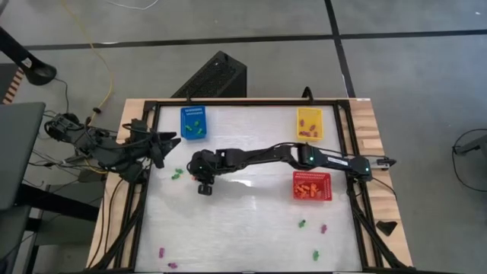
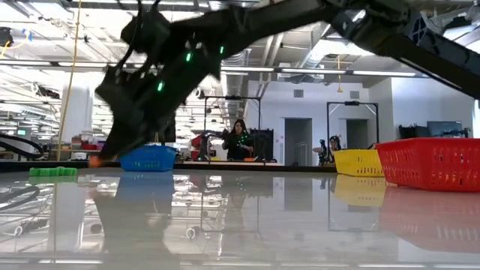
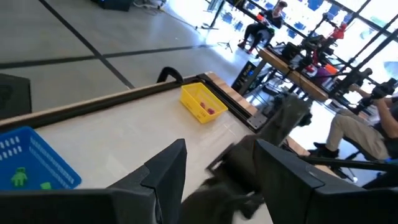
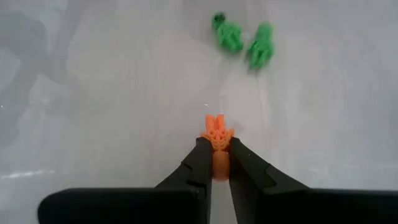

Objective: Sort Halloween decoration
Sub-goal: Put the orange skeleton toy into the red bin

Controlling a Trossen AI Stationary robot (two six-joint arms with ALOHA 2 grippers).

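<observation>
The Halloween decoration is tiny pieces. My right gripper (image 4: pixel 216 163) (image 1: pixel 192 164) reaches across to the table's left-middle and is shut on an orange piece (image 4: pixel 217 133) (image 2: pixel 94 160). Two green pieces (image 4: pixel 244 40) (image 1: pixel 176 173) lie flat on the white table just beyond its fingertips, toward the left edge. Other green and purple pieces (image 1: pixel 301 224) (image 1: pixel 161 250) lie near the front edge. My left gripper (image 3: pixel 217 180) (image 1: pixel 163 143) waits at the table's left edge, raised and open, nothing between its fingers. My right gripper pinches the orange piece's lower end (image 4: pixel 217 154) between its two fingertips. The fingers slant down from the table's right side. The piece's spiky upper end (image 4: pixel 217 126) sticks out past the tips, and the piece hangs clear of the table.
A blue basket (image 1: pixel 193 122) with green pieces stands at the back left. A yellow basket (image 1: pixel 310 123) with purple pieces stands at the back right. A red basket (image 1: pixel 312 186) with orange pieces sits at the right. A black frame (image 1: pixel 251 100) rims the table.
</observation>
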